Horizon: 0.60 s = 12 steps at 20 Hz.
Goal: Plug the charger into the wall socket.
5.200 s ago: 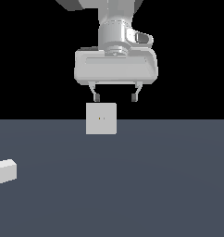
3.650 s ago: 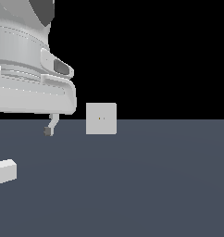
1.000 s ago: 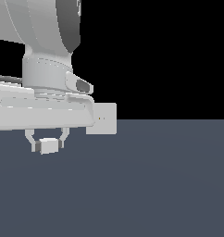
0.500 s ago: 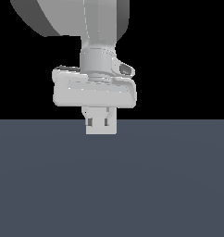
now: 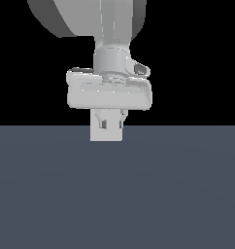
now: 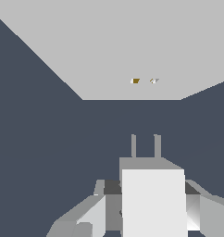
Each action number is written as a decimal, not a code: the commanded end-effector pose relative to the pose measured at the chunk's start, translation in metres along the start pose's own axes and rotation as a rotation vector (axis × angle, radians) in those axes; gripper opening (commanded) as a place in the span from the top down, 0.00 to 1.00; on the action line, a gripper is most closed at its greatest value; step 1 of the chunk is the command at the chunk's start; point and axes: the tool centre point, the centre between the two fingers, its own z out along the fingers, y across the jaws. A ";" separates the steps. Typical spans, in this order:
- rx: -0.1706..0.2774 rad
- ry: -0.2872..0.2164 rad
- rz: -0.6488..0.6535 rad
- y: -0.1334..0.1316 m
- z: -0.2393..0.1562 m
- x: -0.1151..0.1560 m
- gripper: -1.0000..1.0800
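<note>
In the wrist view my gripper (image 6: 151, 210) is shut on the charger (image 6: 153, 201), a white block with two thin prongs pointing forward. The prongs stop short of the wall socket (image 6: 123, 41), a large pale plate with two small holes, and a strip of dark floor shows between them. The prongs line up roughly below the holes. In the exterior view the gripper (image 5: 112, 124) hangs directly in front of the wall socket (image 5: 106, 136) and covers its upper part. The charger blends with the plate there and cannot be told apart.
A dark blue-grey floor (image 5: 139, 194) stretches around the socket, with a black background above it. The arm's large grey body (image 5: 90, 19) fills the top of the exterior view.
The gripper carried the charger from the exterior view's left to a spot in front of the socket. Over the last half second it shifted slightly further right.
</note>
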 end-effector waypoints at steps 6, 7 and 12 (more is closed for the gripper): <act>0.000 0.000 0.000 0.000 0.001 0.008 1.00; 0.000 0.000 0.000 0.000 0.001 0.011 1.00; 0.000 0.000 0.000 -0.001 0.002 0.028 1.00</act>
